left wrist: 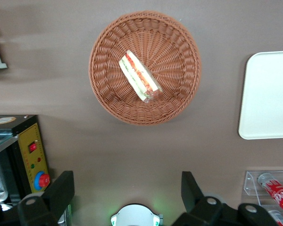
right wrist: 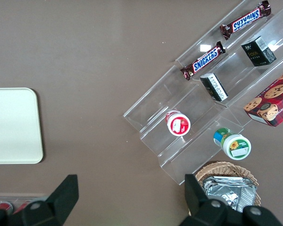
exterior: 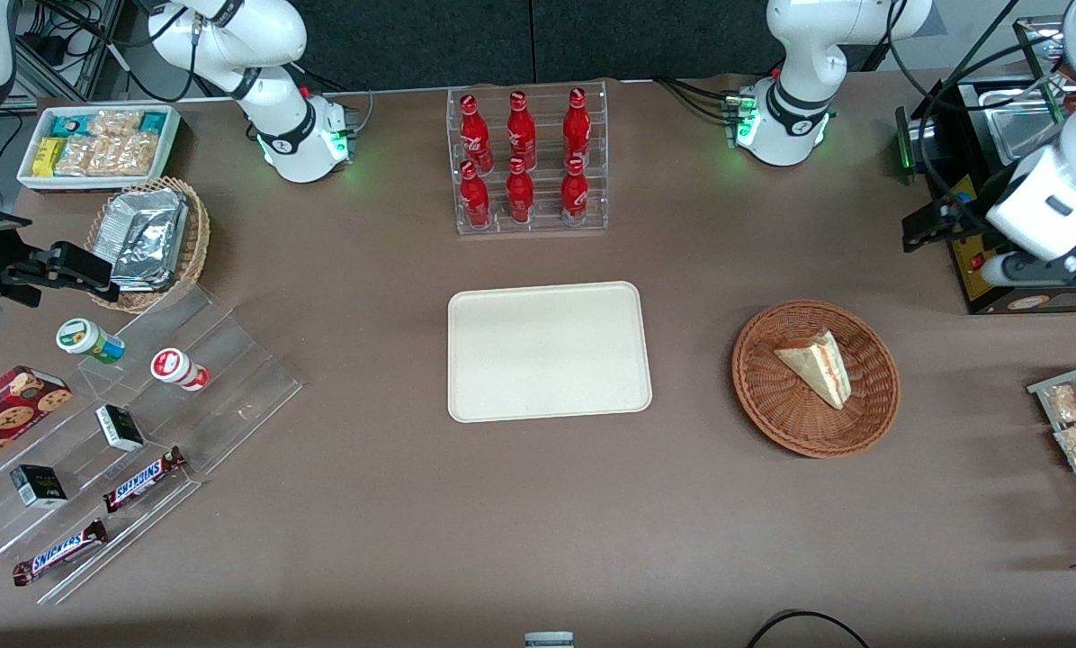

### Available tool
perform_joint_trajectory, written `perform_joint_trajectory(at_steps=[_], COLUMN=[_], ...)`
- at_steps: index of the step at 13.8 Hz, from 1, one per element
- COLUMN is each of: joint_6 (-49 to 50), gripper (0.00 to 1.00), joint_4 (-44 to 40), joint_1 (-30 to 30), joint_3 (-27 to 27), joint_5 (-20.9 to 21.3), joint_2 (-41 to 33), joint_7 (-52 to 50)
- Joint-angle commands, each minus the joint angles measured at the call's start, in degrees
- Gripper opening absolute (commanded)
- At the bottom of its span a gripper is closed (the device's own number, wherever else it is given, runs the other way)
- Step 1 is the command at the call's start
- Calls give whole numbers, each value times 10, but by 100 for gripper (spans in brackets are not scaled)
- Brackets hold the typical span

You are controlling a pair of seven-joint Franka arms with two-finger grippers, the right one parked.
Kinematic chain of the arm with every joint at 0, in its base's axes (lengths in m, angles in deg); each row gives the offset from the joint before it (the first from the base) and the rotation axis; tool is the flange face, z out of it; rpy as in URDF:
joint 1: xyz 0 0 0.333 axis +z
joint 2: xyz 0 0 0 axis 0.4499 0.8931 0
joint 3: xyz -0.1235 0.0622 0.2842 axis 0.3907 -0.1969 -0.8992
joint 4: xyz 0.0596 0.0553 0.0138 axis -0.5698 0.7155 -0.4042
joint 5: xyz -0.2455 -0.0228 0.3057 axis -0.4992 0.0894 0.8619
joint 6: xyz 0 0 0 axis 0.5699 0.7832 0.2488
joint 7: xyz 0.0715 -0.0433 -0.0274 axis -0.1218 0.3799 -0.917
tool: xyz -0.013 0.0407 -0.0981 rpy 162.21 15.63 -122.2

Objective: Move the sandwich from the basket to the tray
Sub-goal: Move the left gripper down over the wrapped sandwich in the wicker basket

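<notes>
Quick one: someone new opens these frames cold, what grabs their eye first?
Probably the sandwich, a pale wedge lying alone in the reddish-brown basket, and the bare cream tray beside it mid-table. Next, the red bottles in a clear rack, farther from the front camera than the tray. The gripper hangs open, high above the table, with the basket in its wrist view, touching nothing.

A wide brown table fills the room under even light, with a dark panelled wall at twelve o'clock and metal framing at eleven.
</notes>
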Motion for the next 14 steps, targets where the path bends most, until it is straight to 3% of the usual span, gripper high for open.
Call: perform_joint_trajectory(at_steps=[1,8,14], joint_6=[-59,-249,-373], gripper=[100,100,100], joint_4=[67,204,258], joint_1=[6,5,1], joint_3=[3,3,7], joint_5=[7,7,6], joint_2=[-6,10,46], joint_7=[-5,-111,-247])
